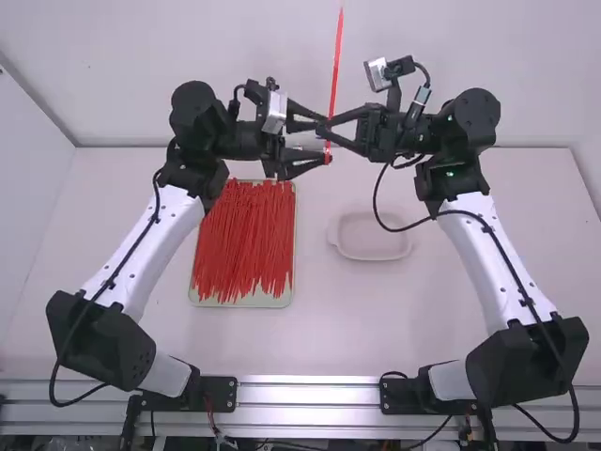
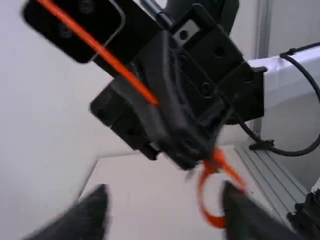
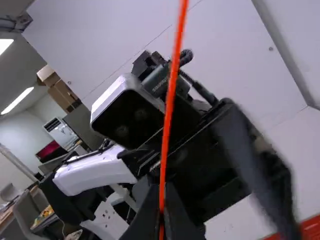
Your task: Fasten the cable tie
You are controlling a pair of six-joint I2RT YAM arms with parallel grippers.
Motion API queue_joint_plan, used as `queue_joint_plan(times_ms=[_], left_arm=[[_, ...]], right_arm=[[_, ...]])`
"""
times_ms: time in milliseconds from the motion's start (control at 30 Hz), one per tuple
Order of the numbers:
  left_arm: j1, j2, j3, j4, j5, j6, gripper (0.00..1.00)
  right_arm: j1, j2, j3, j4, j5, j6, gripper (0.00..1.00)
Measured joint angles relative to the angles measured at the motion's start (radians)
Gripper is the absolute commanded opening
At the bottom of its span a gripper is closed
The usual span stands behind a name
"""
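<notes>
The thin red plastic cable tie (image 1: 333, 66) is up in the air between my two arms, above the far end of the tray. Its long strap stands almost upright, and its lower end curls into a small loop (image 2: 212, 197). My right end effector (image 1: 329, 127) is closed hard on the strap just above that loop, with no gap between the fingers in its own wrist view. My left end effector (image 1: 322, 139) is spread wide and holds nothing. The loop hangs between its fingertips (image 2: 235, 212), nearer to one of them.

I judge the tie to be very light, slick and springy. It should bend easily along its length, and the loop will likely spring open if it is not latched. I cannot tell whether the tail has already passed through the head. The best hold for my left side is probably at the loop's head, flat across its width, so that it cannot swivel.

Below lies a flat beige tray (image 1: 239, 303) heaped with spare red cable ties (image 1: 244, 235). Beside it, a shallow white dish (image 1: 335, 235) sits on the white desk (image 1: 94, 207). Both are well below the work. The real crowding is my own fingers meeting at one small spot.
</notes>
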Motion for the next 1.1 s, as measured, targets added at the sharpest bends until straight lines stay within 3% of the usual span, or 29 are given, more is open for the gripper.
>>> queue_joint_plan(times_ms=[367, 500, 733, 900, 1100], left_arm=[[0.006, 0.000, 0.000, -0.035, -0.072, -0.055, 0.99], [0.006, 0.000, 0.000, -0.082, -0.093, -0.059, 0.99], [0.006, 0.000, 0.000, -0.299, -0.212, -0.022, 0.99], [0.006, 0.000, 0.000, -0.478, -0.237, 0.052, 0.99], [0.014, 0.000, 0.000, -0.655, -0.246, 0.139, 0.99]], right_arm=[[-0.116, 0.000, 0.000, -0.048, -0.019, -0.031, 0.00], [-0.172, 0.000, 0.000, -0.234, -0.021, -0.121, 0.00], [-0.244, 0.000, 0.004, -0.655, -0.013, -0.414, 0.00], [-0.261, 0.000, 0.006, -0.981, 0.065, -0.664, 0.00], [-0.256, 0.000, 0.006, -1.230, 0.217, -0.899, 0.00]])
